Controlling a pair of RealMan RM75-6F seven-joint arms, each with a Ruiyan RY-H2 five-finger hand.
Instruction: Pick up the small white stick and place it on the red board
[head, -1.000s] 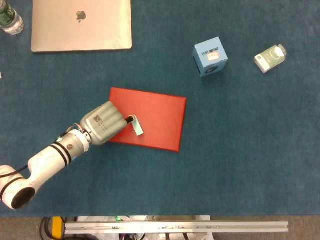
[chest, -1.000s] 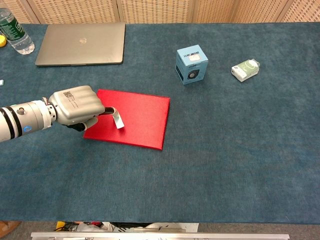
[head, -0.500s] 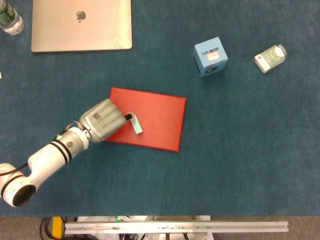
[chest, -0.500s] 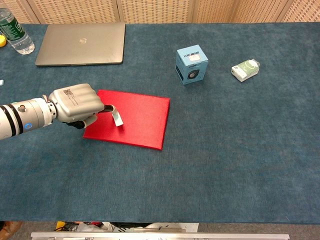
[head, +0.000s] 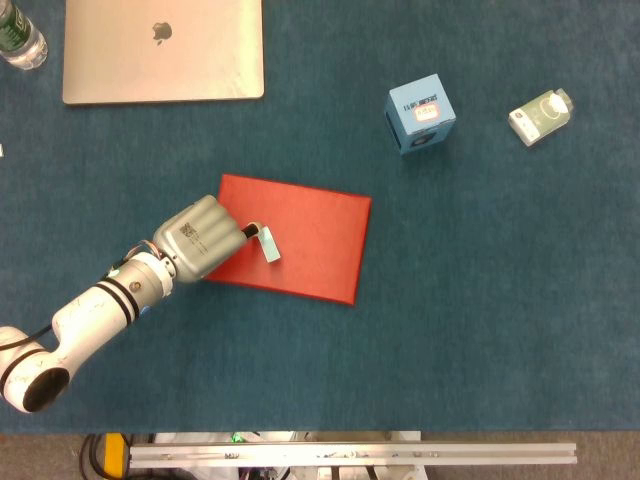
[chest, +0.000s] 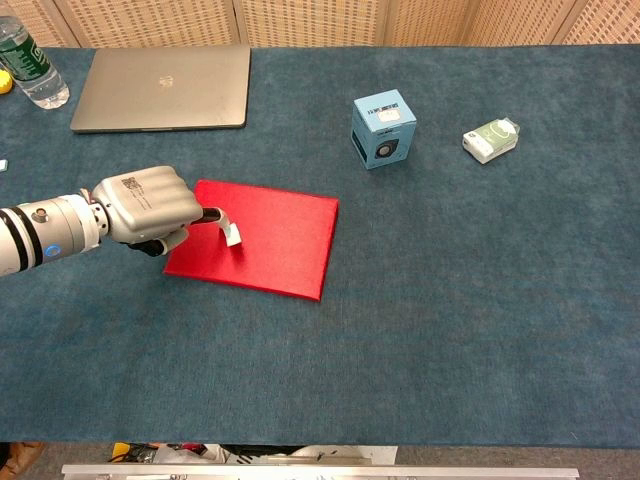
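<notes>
Our left hand (head: 203, 237) pinches the small white stick (head: 270, 245) in curled fingers over the red board (head: 310, 235); chest view shows the stick's lower end (chest: 234, 235) at the board's surface.

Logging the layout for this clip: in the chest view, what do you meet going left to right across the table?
Water bottle → left hand → white stick → red board → blue box → small white-green bottle. The laptop overlaps several of these, so it is left out.
</notes>
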